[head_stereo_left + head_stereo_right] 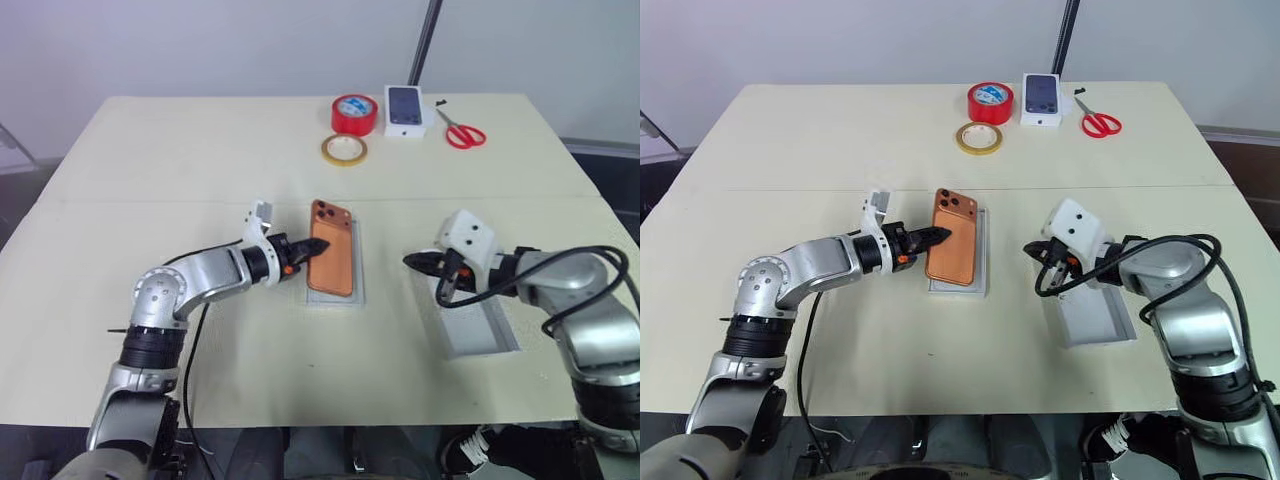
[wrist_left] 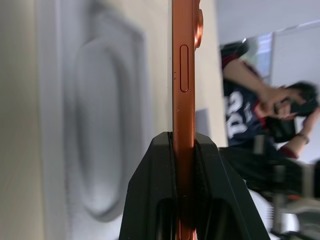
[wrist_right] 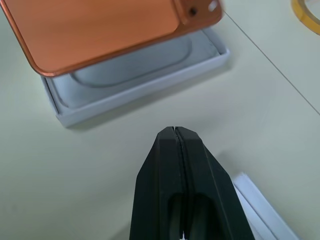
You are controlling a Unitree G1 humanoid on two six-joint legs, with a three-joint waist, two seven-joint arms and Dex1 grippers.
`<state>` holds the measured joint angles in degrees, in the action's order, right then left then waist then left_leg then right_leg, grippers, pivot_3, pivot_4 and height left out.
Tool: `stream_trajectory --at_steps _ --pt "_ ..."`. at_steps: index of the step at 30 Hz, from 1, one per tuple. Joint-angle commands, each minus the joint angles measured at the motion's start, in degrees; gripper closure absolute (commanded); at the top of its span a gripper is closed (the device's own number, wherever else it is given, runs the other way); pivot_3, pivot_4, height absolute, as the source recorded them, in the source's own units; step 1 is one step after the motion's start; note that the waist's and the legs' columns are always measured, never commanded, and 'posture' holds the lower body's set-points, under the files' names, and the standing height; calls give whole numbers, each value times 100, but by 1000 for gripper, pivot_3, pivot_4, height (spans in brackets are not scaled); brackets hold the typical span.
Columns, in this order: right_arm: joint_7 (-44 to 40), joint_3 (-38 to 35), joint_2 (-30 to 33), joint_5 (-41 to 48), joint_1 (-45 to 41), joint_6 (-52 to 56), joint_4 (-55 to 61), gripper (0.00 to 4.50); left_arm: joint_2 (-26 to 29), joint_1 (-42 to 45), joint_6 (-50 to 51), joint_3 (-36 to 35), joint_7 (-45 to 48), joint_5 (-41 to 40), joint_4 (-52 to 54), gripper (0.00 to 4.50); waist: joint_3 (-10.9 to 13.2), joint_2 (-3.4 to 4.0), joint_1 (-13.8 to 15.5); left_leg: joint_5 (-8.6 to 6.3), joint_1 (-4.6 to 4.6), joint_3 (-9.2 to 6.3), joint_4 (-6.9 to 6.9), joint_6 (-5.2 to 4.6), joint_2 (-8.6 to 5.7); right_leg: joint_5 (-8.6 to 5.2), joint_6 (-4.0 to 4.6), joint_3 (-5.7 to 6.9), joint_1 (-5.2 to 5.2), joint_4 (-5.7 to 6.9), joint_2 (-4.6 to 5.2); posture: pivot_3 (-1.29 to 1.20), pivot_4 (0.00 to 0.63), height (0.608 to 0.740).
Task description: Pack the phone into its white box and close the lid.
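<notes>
Left jaws clamp phone [image 1: 332,248] edge — above white box [image 3: 150,82].

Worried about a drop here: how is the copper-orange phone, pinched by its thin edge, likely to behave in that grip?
The flat copper-orange phone looks rigid, so it probably won't flex. Its smooth edge, clamped in the left hand, may slip or pivot. It hangs tilted over the white tray, so a slip probably lands there.

A cream table [image 1: 200,160] carries several loose things along its far edge, all well beyond the jaws. A red tape roll [image 1: 354,113] lies flat beside a small white carton [image 1: 404,110] printed with a dark phone. Red-handled scissors [image 1: 463,132] lie past the carton. A yellowish tape ring [image 1: 344,150] lies just in front of the red roll.
</notes>
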<state>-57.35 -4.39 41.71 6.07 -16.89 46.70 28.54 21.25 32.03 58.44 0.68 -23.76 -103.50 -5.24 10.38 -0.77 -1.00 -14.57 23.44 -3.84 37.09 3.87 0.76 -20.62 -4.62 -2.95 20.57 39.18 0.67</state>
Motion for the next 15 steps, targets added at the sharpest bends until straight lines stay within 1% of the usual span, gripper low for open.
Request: stream_trajectory --at_steps 1,4,6,11,13,15 --pt "213 -199 138 215 122 33 319 4500 -69 232 160 -82 303 139 10 4480 1 -1 29 0 1 0 1 0 -1 0 0 0 -1 0 2 0 150 740" --pt "354 -200 207 313 226 36 355 4500 -148 256 247 -90 424 331 -56 4480 3 -5 43 1 4 3 3 1 -10 0 -1 -1 -2 -6 14 0 150 740" --pt "436 -163 270 349 275 -5 345 4500 -245 274 256 -111 467 482 -148 4480 6 -9 59 13 5 3 4 23 -12 0 -1 -1 -3 -7 16 0 150 740" --pt "597 -26 347 442 252 -67 293 4500 -493 321 214 -159 585 1007 -283 4480 9 -15 44 13 5 2 4 23 -12 0 -1 0 -4 -7 15 0 150 740" --pt "635 38 355 481 229 -79 298 4500 -607 315 216 -185 629 1177 -294 3537 10 -16 37 14 5 2 3 24 -11 0 -1 0 -4 -7 13 0 150 740" --pt "670 100 363 508 208 -90 300 4500 -737 285 202 -247 622 1290 -289 2711 10 -16 39 15 4 2 3 26 -9 0 -1 0 -4 -7 12 0 150 740"
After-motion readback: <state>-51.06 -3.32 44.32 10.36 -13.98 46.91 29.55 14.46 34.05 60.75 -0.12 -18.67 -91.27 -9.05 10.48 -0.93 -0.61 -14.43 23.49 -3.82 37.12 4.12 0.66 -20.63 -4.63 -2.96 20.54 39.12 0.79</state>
